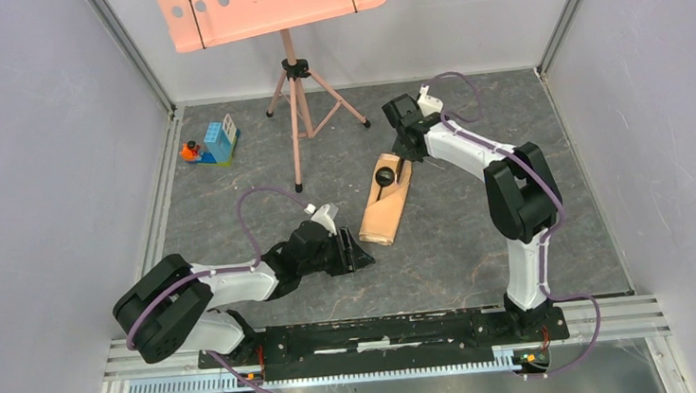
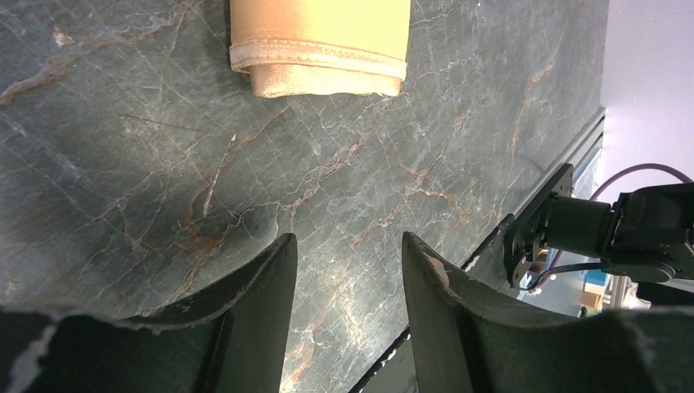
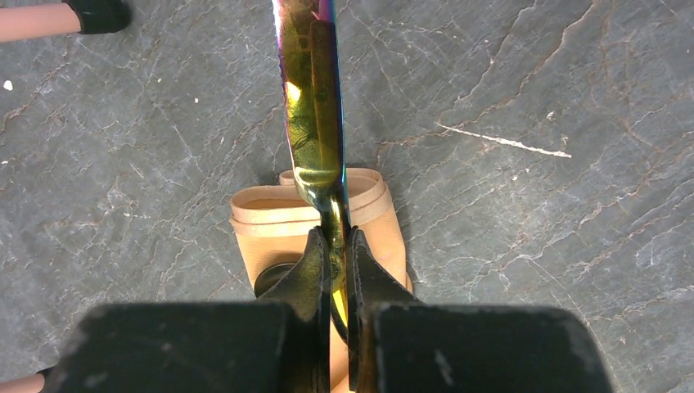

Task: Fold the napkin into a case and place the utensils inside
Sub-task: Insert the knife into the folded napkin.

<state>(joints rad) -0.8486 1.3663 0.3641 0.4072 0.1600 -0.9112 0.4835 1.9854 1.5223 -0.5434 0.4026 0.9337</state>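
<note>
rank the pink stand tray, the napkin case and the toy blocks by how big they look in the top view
1. pink stand tray, cut off by the frame edge; it stands raised nearer the camera, which may inflate it
2. napkin case
3. toy blocks, clearly smallest

My black right fingers [image 3: 315, 266] are pinching a utensil [image 3: 311, 98] shimmering gold, green and purple; the case [image 3: 270, 217] is glowing peach-tan against a dark grey tabletop [image 3: 532, 205] veined rust and white.
</note>
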